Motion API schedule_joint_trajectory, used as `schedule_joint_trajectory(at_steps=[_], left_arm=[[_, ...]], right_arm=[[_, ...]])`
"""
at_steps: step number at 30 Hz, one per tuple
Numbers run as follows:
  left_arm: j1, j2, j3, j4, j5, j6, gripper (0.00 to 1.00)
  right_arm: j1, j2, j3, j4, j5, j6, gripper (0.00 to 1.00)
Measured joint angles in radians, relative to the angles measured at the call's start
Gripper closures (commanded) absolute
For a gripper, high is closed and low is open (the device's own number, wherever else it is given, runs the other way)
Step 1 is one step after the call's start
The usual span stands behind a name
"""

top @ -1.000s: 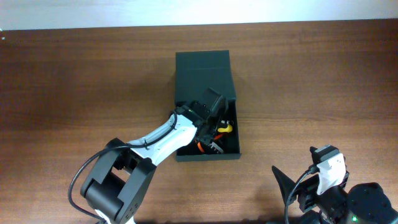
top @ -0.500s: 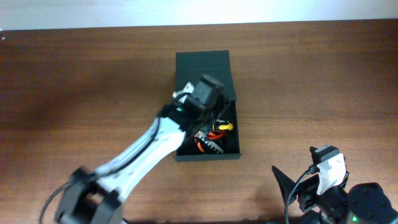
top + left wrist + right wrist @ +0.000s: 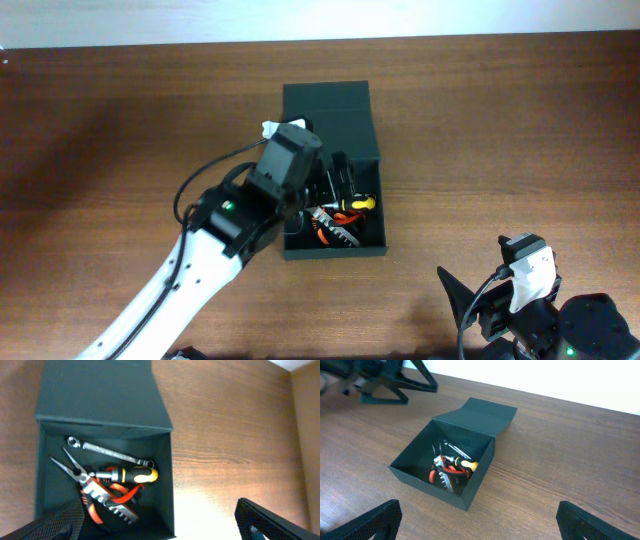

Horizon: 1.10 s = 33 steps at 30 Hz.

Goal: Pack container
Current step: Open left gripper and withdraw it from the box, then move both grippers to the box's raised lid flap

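Observation:
The container (image 3: 335, 250) is a dark green-black box at the table's middle, its flap lid (image 3: 325, 100) laid open behind it. Inside lie pliers (image 3: 107, 497) with red-orange handles, a screwdriver (image 3: 132, 475) with a yellow and black handle, and a small wrench (image 3: 105, 451). My left gripper (image 3: 325, 182) hangs above the box's left part, wide open, with nothing between its fingers (image 3: 55, 525). My right gripper (image 3: 480, 527) rests open and empty near the table's front right, well short of the container (image 3: 435, 490).
Brown wooden table (image 3: 120, 120) lies all round the box. The left arm (image 3: 215, 235) reaches in diagonally from the lower left. The right arm's base (image 3: 560, 320) sits at the bottom right corner.
My left gripper has opened from partly shut to wide and risen out of the box toward the camera. The tools stay inside. The right arm has not moved.

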<state>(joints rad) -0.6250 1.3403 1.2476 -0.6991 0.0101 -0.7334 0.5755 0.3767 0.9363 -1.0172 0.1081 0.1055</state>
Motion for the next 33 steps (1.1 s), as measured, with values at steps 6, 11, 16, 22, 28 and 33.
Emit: schedule_joint_trajectory(at_steps=[6,11,16,22,28,33], left_arm=[[0.000,-0.018,0.000,-0.058,-0.008,0.059,0.01],[0.000,-0.018,0.000,-0.199,-0.018,0.074,0.01],[0.000,-0.018,0.000,-0.328,-0.045,0.083,0.01],[0.000,-0.018,0.000,-0.397,-0.070,0.084,0.01],[0.000,-0.018,0.000,-0.366,-0.070,0.083,0.00],[0.045,-0.018,0.000,-0.285,-0.022,0.084,0.00]], right_arm=[[0.000,0.000,0.000,0.000,0.000,0.000,0.01],[0.000,0.000,0.000,0.000,0.000,0.000,0.01],[0.000,0.000,-0.001,0.000,0.000,0.000,0.01],[0.000,0.000,-0.001,-0.002,0.000,0.000,0.01],[0.000,0.010,-0.001,0.147,0.000,0.000,0.01],[0.000,0.146,0.065,0.174,0.000,0.018,0.01]])
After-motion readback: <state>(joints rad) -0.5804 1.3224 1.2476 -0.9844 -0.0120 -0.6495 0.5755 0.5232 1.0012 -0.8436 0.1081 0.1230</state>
